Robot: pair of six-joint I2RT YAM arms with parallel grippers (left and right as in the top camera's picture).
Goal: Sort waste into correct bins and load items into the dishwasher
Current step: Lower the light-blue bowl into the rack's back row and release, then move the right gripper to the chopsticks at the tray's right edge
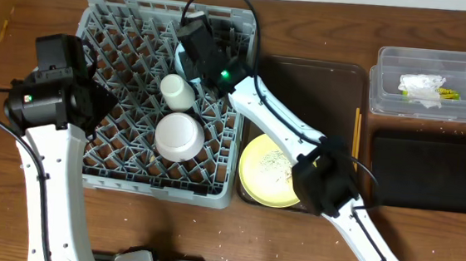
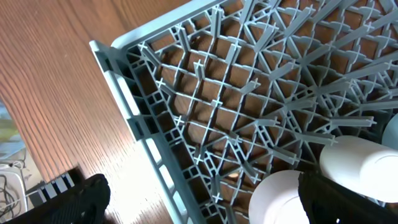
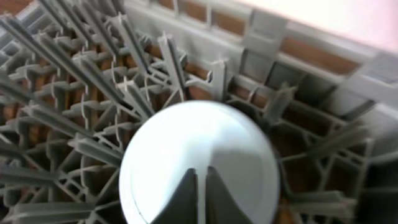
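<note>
- Grey dish rack (image 1: 153,189) it is: the right gripper (image 3: 200,196) is down among the pegs at the far side.
- Light blue bowl (image 3: 199,155) sits straight beyond the fingertips, with its round pale face turned to them, propped between pegs.
- Right fingers are almost together, with only a slit between them. The focus is soft here, so I cannot tell whether they pinch the bowl or merely lie against it.
- Left gripper (image 2: 199,194) hangs over a rack corner, fingers wide apart and nothing between them. White cup (image 1: 176,91) and pinkish-white bowl (image 1: 177,136) stand upturned close beside one finger.
- My read is the loading step, with the blue bowl being seated.
- Next I would part the right fingers fully and lift clear without tipping the bowl. After that comes the yellow plate (image 1: 270,171), whose crumbs (image 1: 276,159) likely want a bin first.
</note>
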